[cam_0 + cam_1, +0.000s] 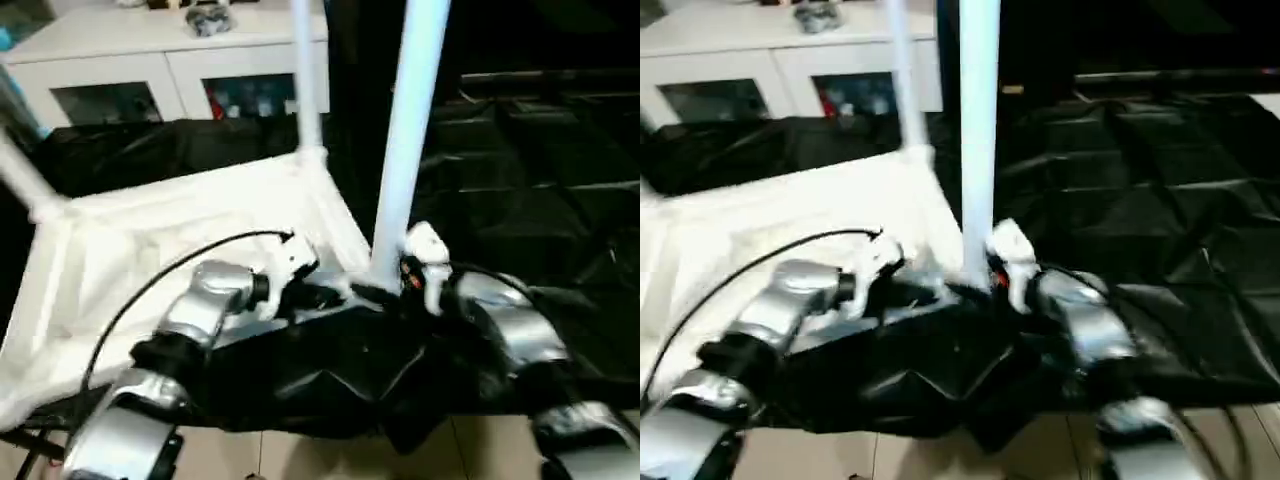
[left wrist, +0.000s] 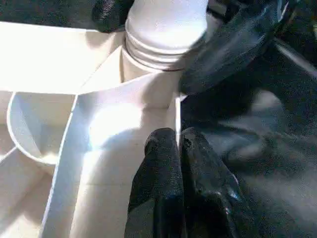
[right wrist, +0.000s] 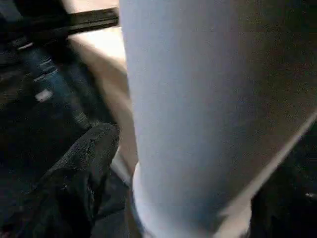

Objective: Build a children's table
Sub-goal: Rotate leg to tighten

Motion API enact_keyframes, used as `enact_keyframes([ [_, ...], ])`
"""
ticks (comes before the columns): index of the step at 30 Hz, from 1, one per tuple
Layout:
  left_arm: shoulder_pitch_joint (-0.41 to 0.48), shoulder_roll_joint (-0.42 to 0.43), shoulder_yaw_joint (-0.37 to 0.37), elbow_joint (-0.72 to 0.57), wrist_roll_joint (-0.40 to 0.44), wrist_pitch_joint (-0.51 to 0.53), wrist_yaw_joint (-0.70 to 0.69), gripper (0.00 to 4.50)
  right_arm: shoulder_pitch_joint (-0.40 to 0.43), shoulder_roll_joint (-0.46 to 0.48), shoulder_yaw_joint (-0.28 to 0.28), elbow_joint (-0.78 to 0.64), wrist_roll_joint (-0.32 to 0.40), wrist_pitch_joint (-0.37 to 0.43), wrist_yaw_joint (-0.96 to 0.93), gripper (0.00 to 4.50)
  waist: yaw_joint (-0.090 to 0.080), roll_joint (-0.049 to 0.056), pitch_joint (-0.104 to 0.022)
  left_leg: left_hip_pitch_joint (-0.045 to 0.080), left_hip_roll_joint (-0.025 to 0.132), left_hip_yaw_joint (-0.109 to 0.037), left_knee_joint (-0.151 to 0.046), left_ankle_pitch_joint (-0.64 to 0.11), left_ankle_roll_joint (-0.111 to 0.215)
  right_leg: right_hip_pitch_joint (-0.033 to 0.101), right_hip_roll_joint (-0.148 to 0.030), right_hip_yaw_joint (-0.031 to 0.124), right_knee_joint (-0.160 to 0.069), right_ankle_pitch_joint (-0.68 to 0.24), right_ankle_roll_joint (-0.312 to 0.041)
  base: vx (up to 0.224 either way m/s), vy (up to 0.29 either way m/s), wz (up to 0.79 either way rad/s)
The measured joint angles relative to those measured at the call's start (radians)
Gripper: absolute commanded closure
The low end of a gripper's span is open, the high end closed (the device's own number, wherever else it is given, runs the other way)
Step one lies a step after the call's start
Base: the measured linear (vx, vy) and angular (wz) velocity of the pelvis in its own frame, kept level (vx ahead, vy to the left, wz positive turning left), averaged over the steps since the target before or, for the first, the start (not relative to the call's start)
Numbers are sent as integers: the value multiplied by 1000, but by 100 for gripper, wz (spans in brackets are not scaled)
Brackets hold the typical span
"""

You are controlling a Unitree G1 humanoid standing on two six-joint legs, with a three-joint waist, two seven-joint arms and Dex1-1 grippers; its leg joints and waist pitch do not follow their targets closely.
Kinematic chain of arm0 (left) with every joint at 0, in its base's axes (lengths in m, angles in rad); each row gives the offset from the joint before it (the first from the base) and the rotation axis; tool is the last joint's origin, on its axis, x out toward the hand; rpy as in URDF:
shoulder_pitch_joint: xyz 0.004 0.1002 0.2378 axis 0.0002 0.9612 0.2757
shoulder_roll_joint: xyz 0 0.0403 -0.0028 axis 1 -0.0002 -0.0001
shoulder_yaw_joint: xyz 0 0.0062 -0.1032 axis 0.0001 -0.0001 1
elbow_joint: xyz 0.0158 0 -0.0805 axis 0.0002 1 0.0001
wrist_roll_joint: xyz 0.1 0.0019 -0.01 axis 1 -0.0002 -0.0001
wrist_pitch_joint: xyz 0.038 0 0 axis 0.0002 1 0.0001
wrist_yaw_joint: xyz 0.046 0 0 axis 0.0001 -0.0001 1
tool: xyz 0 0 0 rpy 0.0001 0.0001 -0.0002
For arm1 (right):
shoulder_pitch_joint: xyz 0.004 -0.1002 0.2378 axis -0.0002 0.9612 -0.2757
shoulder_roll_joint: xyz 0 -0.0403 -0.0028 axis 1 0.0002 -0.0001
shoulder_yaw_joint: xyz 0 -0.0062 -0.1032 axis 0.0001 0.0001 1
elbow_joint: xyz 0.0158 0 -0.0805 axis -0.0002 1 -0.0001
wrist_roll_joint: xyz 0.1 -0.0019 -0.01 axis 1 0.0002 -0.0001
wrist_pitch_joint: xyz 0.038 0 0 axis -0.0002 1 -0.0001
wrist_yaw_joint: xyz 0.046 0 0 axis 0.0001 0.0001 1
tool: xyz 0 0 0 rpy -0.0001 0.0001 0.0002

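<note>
The children's table top (image 1: 150,230) lies upside down on the black-draped work table, ribs facing up. A white leg (image 1: 405,150) stands in the near right corner socket (image 2: 148,74). Another leg (image 1: 308,90) rises from the far right corner, and a third (image 1: 20,180) from the far left. My left gripper (image 2: 179,141) is shut on the top's thin rim just beside that near socket. My right gripper (image 1: 392,285) straddles the base of the near leg (image 3: 198,99), and one finger (image 3: 89,163) stands a little apart from the tube.
A white glass-door cabinet (image 1: 160,60) stands behind the work table. Crinkled black cloth (image 1: 540,180) covers the table to the right of the top. Pale floor (image 1: 300,455) shows below the table's near edge.
</note>
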Motion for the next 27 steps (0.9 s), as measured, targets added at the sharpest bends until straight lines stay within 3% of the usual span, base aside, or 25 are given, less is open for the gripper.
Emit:
enact_keyframes([
  [4, 7, 26, -16, -16, -1, 0, -77, 450, 10, -29, 18, -42, 17, 43, 106, 96, 6, -1, 0, 1, 0, 0, 1, 0, 0, 1, 0, 1, 0, 0, 0, 0, 0, 0],
  [6, 9, 29, -18, -20, -1, 0, -93, 450, 11, -33, 18, -44, 28, 54, 125, 127, 8, -1, 0, 0, 0, 0, 1, 0, 0, 1, 0, 1, 0, 0, 0, 0, 0, 0],
  [10, 9, 37, -21, -21, -3, 0, -122, 450, 18, -38, 19, -69, 35, 86, 138, 140, 9, 0, 0, 0, 0, 0, 0, 0, 0, 0, 0, 1, 0, 0, 0, 0, 0, 0],
  [13, 9, 38, -22, -22, -3, 0, -128, 450, 19, -39, 19, -78, 35, 104, 143, 175, 9, 0, 0, 0, 0, 0, 0, 0, 0, 0, 0, 1, 0, 0, 0, 0, 0, 0],
  [19, 11, 37, -21, -26, -3, 6, -127, 450, 19, -37, 17, -81, 36, 117, 141, 186, 10, 0, 0, 0, 0, 0, 0, 0, 0, 0, 0, 1, 0, 0, 0, 0, 0, 0],
  [23, 7, 15, 15, -6, 11, 10, 10, 450, -9, 68, -45, 11, 11, 80, -82, 188, -6, -1, 0, 0, 0, 0, 0, 0, -1, 1, 0, 2, 1, -1, 2, 0, 0, 0],
  [27, -22, -59, 46, 34, 34, 27, 194, 450, -76, 163, -113, 130, -13, 61, -373, 189, -28, 0, 0, 2, -1, 0, 2, 0, -1, 1, 0, 2, 0, -2, 3, 0, 0, 0],
])
